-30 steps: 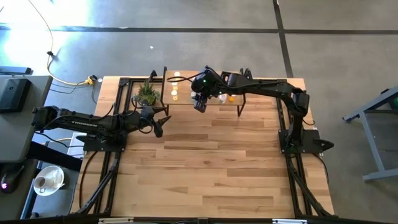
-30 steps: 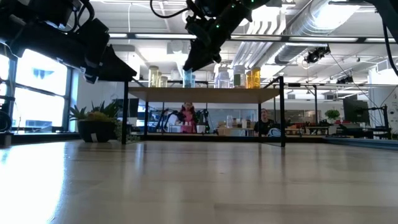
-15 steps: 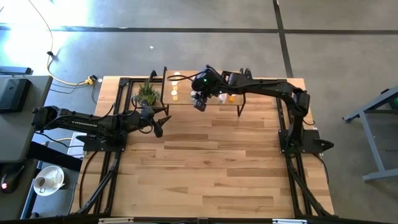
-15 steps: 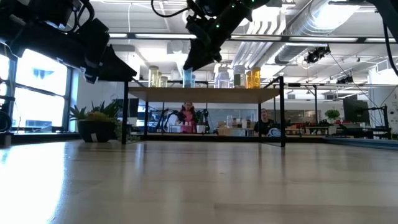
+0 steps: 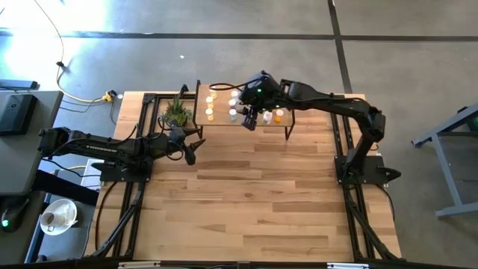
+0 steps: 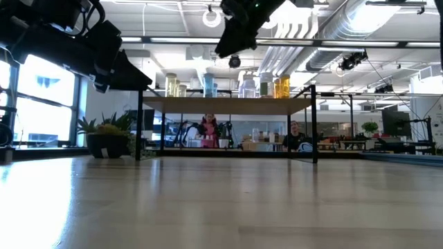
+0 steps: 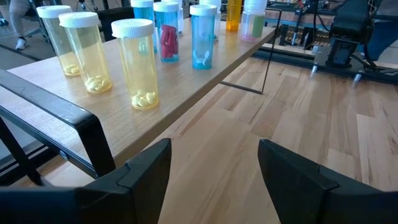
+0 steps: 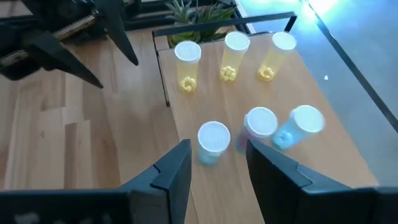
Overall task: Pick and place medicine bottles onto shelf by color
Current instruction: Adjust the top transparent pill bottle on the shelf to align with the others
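Medicine bottles: upright on the shelf, upper centre of the high view.
Change: right gripper has lifted off a blue bottle, fingers spread, holding nothing; placement done.
Left gripper: fingers spread, empty, left of the shelf.
Obstacle: potted plant at the shelf's left end.

Upright medicine bottles crowd the shelf top; the table before it lies open.

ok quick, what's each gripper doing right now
Left gripper: open, empty, near the shelf.
Right gripper: open, empty, above a blue bottle on the shelf.
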`<action>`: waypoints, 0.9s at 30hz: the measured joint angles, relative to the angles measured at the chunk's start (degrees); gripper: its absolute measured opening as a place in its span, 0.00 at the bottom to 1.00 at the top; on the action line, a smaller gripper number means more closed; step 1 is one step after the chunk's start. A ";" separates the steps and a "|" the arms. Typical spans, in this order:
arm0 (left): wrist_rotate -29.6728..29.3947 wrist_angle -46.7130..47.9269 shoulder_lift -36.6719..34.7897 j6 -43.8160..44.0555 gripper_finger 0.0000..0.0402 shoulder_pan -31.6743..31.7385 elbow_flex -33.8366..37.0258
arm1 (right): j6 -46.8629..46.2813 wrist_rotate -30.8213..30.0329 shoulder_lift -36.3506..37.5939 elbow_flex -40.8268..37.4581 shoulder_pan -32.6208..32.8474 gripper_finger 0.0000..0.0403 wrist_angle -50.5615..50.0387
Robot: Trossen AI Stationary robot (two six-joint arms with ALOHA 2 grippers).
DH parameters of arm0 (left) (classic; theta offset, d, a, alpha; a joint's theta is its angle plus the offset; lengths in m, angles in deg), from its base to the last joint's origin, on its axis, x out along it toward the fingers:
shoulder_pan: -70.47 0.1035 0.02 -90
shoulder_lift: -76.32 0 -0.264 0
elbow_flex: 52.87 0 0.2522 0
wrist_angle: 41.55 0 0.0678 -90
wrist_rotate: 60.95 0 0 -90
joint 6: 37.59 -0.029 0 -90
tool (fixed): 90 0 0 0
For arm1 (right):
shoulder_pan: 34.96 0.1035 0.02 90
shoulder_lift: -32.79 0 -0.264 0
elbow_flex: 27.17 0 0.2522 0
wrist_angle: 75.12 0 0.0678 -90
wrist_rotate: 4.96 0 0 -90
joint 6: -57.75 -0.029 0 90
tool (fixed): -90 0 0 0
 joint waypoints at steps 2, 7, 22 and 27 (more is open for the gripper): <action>0.02 -0.01 0.00 -0.01 0.57 0.00 0.00 | 0.36 -0.01 1.62 0.00 0.00 0.36 -1.50; 0.11 0.00 0.00 -0.01 0.57 0.01 0.00 | 1.06 -0.65 5.62 0.00 0.00 0.36 -4.82; 0.09 -0.01 0.00 0.52 0.57 0.00 0.00 | 4.00 -10.92 18.67 0.00 -0.26 0.50 -15.91; 0.06 -0.01 0.00 0.60 0.57 -0.01 0.00 | 5.99 -7.49 22.25 0.07 -2.59 0.53 -19.51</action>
